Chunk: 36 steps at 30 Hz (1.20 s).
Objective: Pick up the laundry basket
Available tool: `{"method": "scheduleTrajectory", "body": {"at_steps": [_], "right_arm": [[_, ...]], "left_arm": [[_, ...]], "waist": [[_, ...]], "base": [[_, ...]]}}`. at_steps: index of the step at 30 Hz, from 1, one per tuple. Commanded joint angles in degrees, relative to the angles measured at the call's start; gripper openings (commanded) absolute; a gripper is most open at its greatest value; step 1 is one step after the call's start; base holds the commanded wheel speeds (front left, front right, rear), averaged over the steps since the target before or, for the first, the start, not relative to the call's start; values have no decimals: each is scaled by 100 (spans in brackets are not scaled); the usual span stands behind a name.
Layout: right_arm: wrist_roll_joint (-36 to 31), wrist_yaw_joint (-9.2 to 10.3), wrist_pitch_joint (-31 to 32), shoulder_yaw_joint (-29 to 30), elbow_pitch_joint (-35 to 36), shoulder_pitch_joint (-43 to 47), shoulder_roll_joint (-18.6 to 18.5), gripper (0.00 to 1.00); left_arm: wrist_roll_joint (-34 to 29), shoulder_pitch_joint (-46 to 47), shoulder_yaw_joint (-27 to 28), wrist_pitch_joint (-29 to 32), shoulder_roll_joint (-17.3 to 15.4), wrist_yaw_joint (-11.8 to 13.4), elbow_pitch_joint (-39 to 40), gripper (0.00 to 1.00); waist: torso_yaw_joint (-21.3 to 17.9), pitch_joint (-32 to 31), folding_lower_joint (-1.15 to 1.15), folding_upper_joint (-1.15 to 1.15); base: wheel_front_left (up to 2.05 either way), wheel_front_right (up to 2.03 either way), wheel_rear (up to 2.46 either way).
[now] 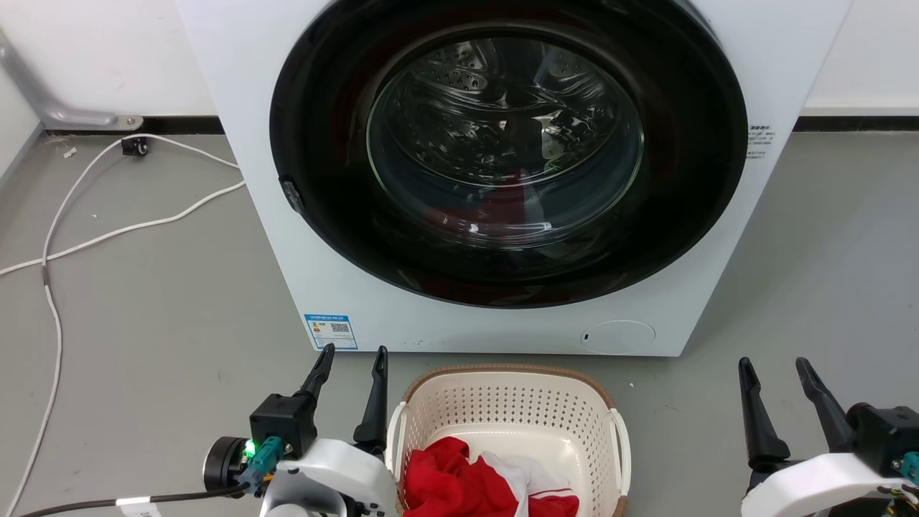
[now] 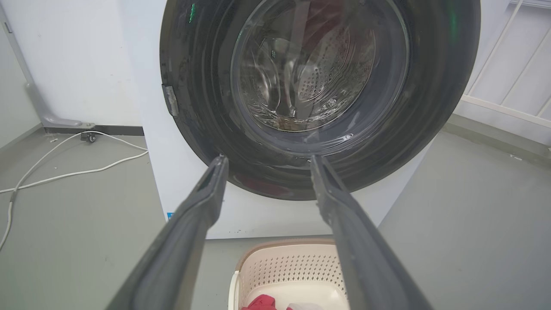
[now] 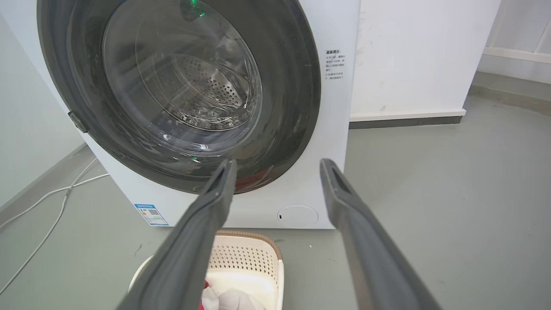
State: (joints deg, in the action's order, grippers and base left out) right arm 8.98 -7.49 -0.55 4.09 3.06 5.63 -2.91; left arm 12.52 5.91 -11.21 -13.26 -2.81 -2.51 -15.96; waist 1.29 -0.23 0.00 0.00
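The laundry basket (image 1: 502,402) is cream perforated plastic with a brown rim and white side handles. It stands on the grey floor just in front of the washer and holds red and white clothes (image 1: 474,481). My left gripper (image 1: 353,353) is open and empty, its fingers pointing up just left of the basket's left handle. Well off to the basket's right, my right gripper (image 1: 775,365) is open with nothing between its fingers. The left wrist view shows the basket (image 2: 284,265) low between the open fingers (image 2: 202,202). The basket (image 3: 247,258) sits at the bottom of the right wrist view.
A white front-loading washer (image 1: 359,287) with a shut dark round door (image 1: 502,158) stands right behind the basket. White cables (image 1: 93,237) trail over the floor at left, toward a grey pipe bracket (image 1: 79,115) by the wall.
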Motion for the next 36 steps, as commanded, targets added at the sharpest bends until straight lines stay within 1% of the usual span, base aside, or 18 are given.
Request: {"method": "scheduleTrajectory", "body": {"at_steps": [1, 6, 17, 23, 36], "right_arm": [[-86, 1, -37, -2, 8, 46, 2, 100], [-251, 1, -54, -15, -33, 55, 2, 100], [-561, 1, -147, -8, -137, 88, 4, 100], [-451, 1, -168, 10, -228, 28, 4, 100], [-430, 1, -213, 20, -370, -87, 4, 100]], "left_arm": [[-95, 76, -21, -40, -13, 10, 2, 100], [-253, 75, -52, -96, -12, 50, -60, 100], [-536, 102, -107, -209, -12, 39, -177, 100], [-379, 104, -75, -202, -12, 57, -221, 100], [-431, 166, -82, -196, -11, 22, -340, 100]], "waist": [[5, 1, 0, 0], [27, -8, 0, 0], [73, -9, 0, 0], [77, -11, 0, 0], [63, 34, 0, 0]], "base": [[0, 0, 0], [0, 0, 0], [0, 0, 0], [0, 0, 0], [0, 0, 0]]}}
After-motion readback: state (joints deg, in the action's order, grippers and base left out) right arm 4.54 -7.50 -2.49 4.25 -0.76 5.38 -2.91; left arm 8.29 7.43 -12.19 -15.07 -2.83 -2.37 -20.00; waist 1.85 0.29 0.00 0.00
